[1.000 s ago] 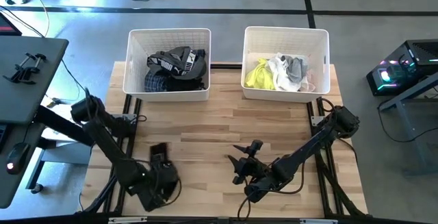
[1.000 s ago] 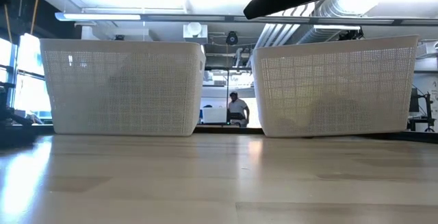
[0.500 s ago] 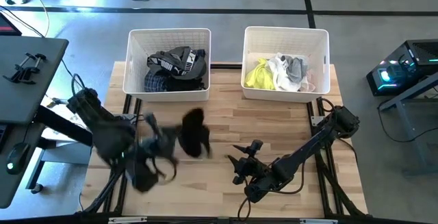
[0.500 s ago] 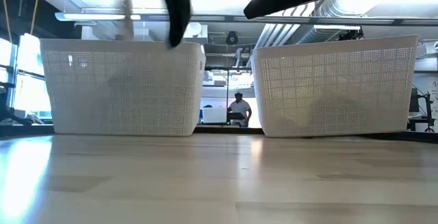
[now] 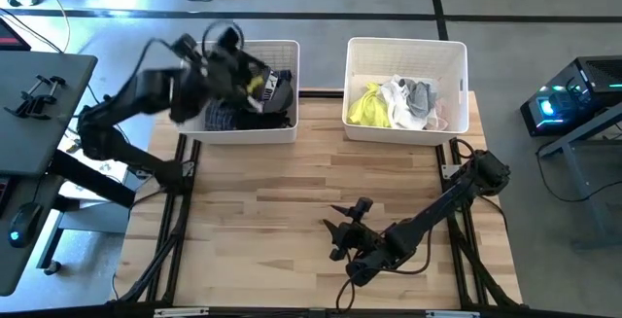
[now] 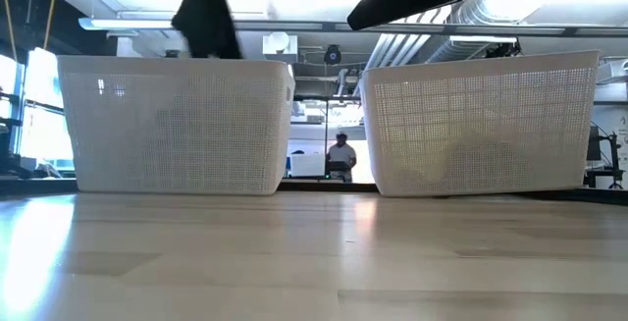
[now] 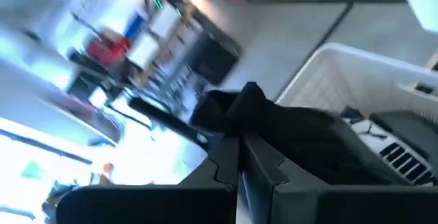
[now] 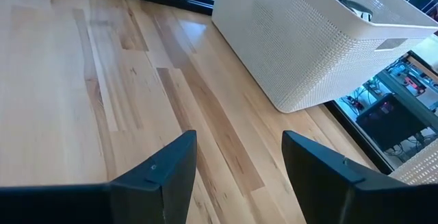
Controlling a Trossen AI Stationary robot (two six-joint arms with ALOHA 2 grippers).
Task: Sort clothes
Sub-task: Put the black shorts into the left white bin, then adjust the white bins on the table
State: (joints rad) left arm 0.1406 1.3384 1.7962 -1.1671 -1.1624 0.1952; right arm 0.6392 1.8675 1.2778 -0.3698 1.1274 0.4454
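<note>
Above the left white perforated plastic bin [image 5: 237,123], the left pincer [image 5: 236,62] hangs with its fingers clamped on a black soft fabric garment [image 7: 301,138], which droops over the bin's rim in the low view [image 6: 205,12]. That bin already holds a heap of dark clothes [image 5: 255,96], black with white markings and a patch of blue plaid. Beside it, the right white perforated plastic bin [image 5: 405,129] holds the light clothes [image 5: 397,102]: neon yellow, white, grey and a touch of pale pink. The right pincer [image 5: 340,229] waits well above the bare wooden desk [image 5: 311,177], near its front edge, its two dark fingers [image 8: 159,172] half open with nothing between them. Behind the bins, a person [image 6: 340,156] stands far back in the room.
</note>
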